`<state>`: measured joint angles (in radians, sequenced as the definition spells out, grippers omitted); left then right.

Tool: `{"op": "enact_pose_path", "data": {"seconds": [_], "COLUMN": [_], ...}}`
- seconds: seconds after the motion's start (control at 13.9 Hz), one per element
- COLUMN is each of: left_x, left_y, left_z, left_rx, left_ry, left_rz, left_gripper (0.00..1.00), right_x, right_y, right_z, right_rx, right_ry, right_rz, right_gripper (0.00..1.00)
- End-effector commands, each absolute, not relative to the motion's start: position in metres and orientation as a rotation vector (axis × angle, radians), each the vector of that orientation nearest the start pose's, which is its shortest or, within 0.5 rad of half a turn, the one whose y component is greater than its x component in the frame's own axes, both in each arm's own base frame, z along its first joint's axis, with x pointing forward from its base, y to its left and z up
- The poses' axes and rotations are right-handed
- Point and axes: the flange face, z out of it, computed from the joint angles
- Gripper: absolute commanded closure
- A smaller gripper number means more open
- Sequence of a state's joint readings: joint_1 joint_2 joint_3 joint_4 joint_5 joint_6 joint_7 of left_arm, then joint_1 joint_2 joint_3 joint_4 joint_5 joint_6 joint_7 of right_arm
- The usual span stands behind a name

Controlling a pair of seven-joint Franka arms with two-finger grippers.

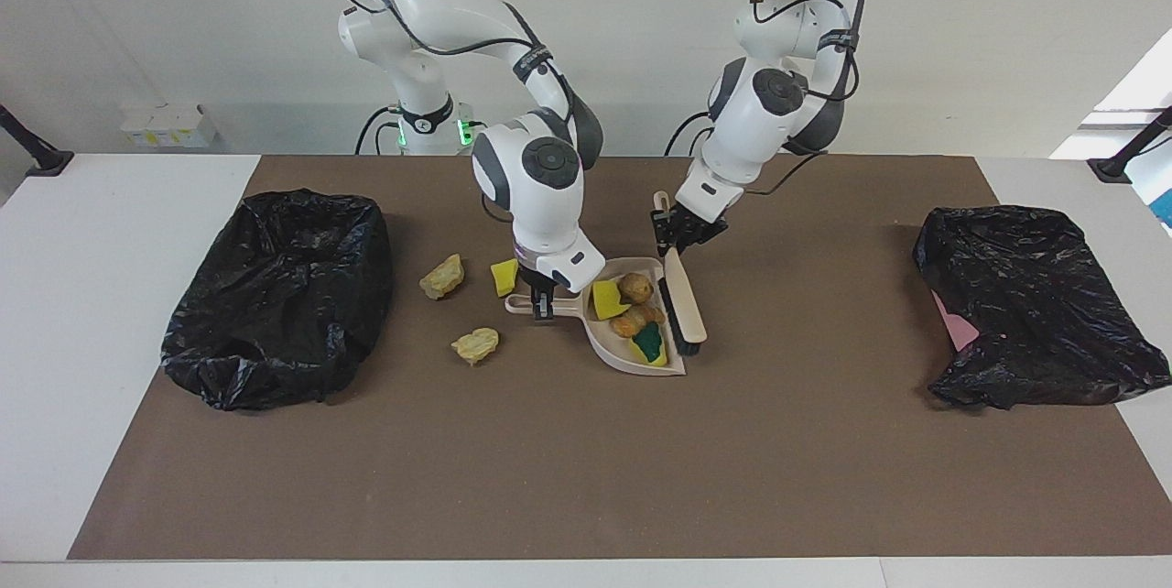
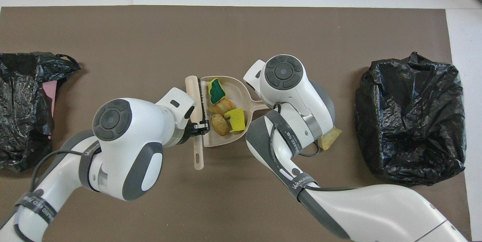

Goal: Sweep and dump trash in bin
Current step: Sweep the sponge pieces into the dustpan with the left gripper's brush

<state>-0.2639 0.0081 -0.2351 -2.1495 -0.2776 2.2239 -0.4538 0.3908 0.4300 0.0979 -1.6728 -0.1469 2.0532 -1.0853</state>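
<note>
Smooth beige plastic dustpan [image 1: 632, 332], porous torn sponge chunks [image 1: 632, 309] inside it, beige plastic hand brush [image 1: 685, 295] at its rim, crinkled glossy black plastic bin bag [image 1: 279, 295], matt brown table mat [image 1: 586, 460].

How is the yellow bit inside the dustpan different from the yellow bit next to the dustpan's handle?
The yellow chunk in the dustpan lies in the dustpan with three other pieces. The yellow chunk beside the handle lies on the mat, unswept, and looks smaller. Both are yellow torn bits.
</note>
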Motion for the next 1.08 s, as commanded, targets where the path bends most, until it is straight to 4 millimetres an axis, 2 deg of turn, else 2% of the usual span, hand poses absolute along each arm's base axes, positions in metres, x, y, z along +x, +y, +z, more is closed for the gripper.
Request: {"op": "enact_pose_path", "data": {"seconds": [0.0, 0.14, 0.22, 0.29, 0.43, 0.58, 0.72, 0.79, 0.94, 1.01], "left_x": [0.460, 0.448, 0.436, 0.420, 0.380, 0.361, 0.371, 0.387, 0.402, 0.407], "left_y": [-0.239, -0.234, -0.235, -0.233, -0.245, -0.248, -0.242, -0.231, -0.232, -0.234], "left_z": [0.430, 0.430, 0.427, 0.422, 0.414, 0.408, 0.406, 0.396, 0.362, 0.354], "left_rx": [-3.281, -3.240, -3.227, -3.214, -3.196, -3.190, -3.207, -3.218, -3.224, -3.235], "left_ry": [-0.198, -0.178, -0.161, -0.159, -0.080, -0.046, -0.088, -0.137, -0.157, -0.164], "left_rz": [0.149, 0.194, 0.199, 0.197, 0.178, 0.155, 0.120, 0.093, 0.112, 0.090], "left_gripper": [1.00, 1.00, 1.00, 1.00, 1.00, 1.00, 1.00, 1.00, 1.00, 1.00], "right_x": [0.587, 0.588, 0.588, 0.589, 0.589, 0.590, 0.589, 0.589, 0.589, 0.589], "right_y": [0.294, 0.293, 0.293, 0.292, 0.291, 0.290, 0.291, 0.291, 0.290, 0.291], "right_z": [0.352, 0.352, 0.352, 0.352, 0.352, 0.351, 0.351, 0.352, 0.352, 0.352], "right_rx": [2.071, 2.075, 2.075, 2.075, 2.075, 2.077, 2.075, 2.070, 2.070, 2.067], "right_ry": [2.267, 2.264, 2.264, 2.264, 2.264, 2.263, 2.264, 2.269, 2.269, 2.273], "right_rz": [-0.096, -0.096, -0.096, -0.096, -0.096, -0.096, -0.096, -0.099, -0.097, -0.099], "right_gripper": [1.00, 1.00, 1.00, 1.00, 1.00, 1.00, 1.00, 1.00, 1.00, 1.00]}}
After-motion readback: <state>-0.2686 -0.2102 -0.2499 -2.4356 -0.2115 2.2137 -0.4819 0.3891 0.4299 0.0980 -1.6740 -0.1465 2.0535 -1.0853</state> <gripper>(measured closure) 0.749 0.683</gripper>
